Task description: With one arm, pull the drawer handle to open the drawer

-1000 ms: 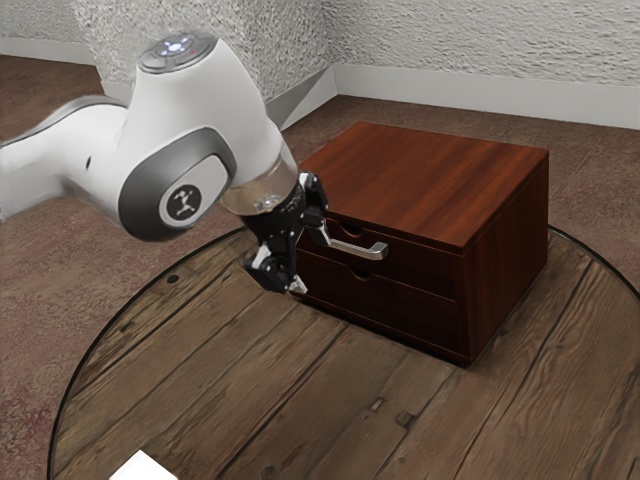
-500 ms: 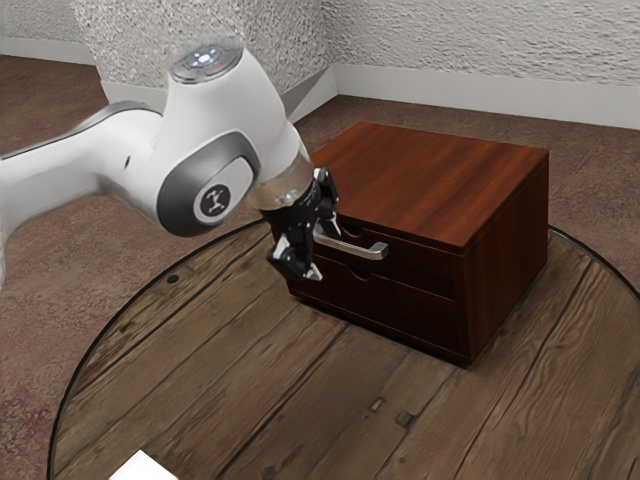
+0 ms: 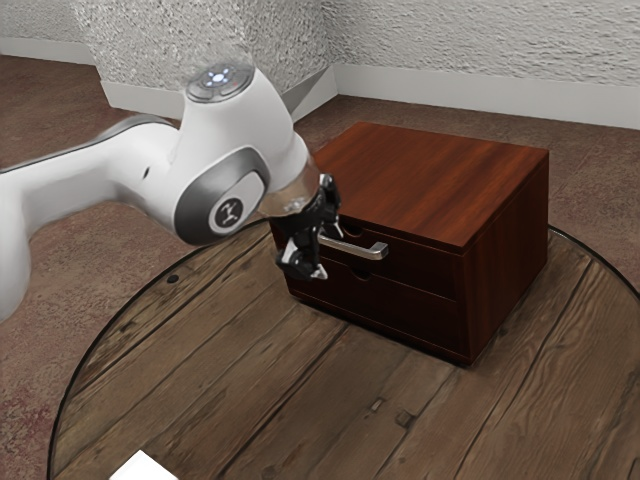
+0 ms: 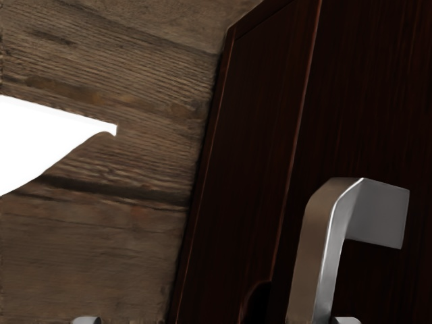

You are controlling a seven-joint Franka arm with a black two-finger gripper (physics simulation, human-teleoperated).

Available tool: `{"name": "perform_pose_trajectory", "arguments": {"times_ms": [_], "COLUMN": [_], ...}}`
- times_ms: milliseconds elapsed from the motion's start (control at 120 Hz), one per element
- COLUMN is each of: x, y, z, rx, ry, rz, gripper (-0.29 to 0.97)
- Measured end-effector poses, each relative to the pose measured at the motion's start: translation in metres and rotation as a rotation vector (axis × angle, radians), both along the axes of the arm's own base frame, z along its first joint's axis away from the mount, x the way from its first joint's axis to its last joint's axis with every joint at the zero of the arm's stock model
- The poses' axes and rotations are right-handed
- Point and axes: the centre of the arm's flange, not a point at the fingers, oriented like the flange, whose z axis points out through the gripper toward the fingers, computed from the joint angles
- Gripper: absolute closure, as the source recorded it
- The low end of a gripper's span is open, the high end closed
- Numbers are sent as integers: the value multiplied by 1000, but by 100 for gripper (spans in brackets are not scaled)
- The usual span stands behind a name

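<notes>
A dark red wooden cabinet (image 3: 430, 180) stands on the round table, with two drawers in its front. The top drawer (image 3: 410, 265) carries a silver bar handle (image 3: 362, 250) and sits flush with the cabinet front. My black gripper (image 3: 318, 238) is open at the handle's end nearer the exterior view's left, fingers pointing at the drawer front. In the wrist view the handle (image 4: 331, 243) rises close to one fingertip (image 4: 344, 319), while the other fingertip (image 4: 86, 319) stands far off over the table planks. Nothing is clamped.
The lower drawer (image 3: 395, 300) has a small notch and no bar. The plank table (image 3: 300, 400) extends in front of the cabinet, with a white flat object (image 3: 140, 467) at its near edge. Brown carpet and a white wall lie beyond.
My hand has risen and moved toward the exterior view's right, from low beside the cabinet's front corner up to the handle's end. The drawer has not moved.
</notes>
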Motion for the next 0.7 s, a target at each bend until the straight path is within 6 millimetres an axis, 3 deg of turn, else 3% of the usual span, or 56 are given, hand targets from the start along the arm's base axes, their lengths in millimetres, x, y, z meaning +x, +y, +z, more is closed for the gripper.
{"name": "perform_pose_trajectory", "arguments": {"times_ms": [408,700], "x": [-9,-42], "y": [-3,-6], "z": [0,-2], "rx": [3,18], "ry": [39,82], "rz": [10,20], "gripper": [40,42]}}
